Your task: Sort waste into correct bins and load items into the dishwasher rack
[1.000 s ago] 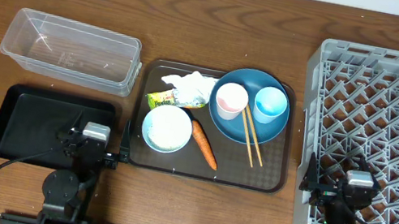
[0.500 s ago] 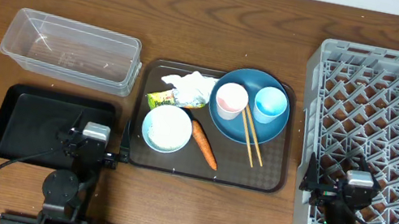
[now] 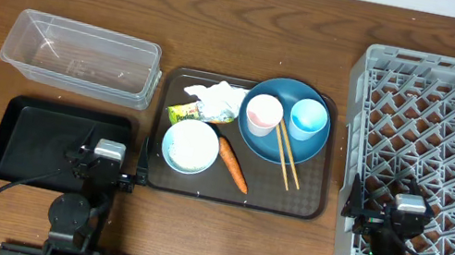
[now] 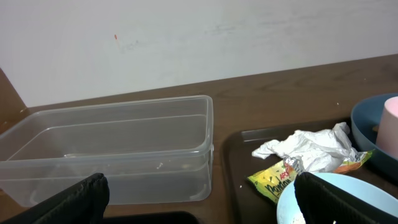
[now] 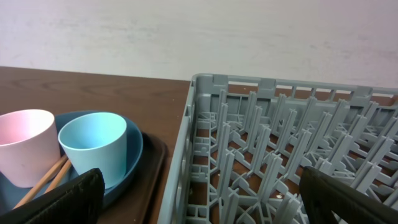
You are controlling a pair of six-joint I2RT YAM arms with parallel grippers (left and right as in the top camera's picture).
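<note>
The carrot (image 3: 233,165) lies slantwise on the brown tray (image 3: 233,201), to the right of the left claw (image 3: 107,163), the nearer one. Both it and the right claw (image 3: 404,215) gape, empty.

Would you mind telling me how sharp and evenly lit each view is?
Overhead: sharp, evenly lit, soft shadows, faint sheen on the tub. Left wrist: tub and tissue crisp, left fingers dark, blurred at the bottom corners. Right wrist: rack and blue cup crisp, right fingers likewise dark and blurred.
</note>
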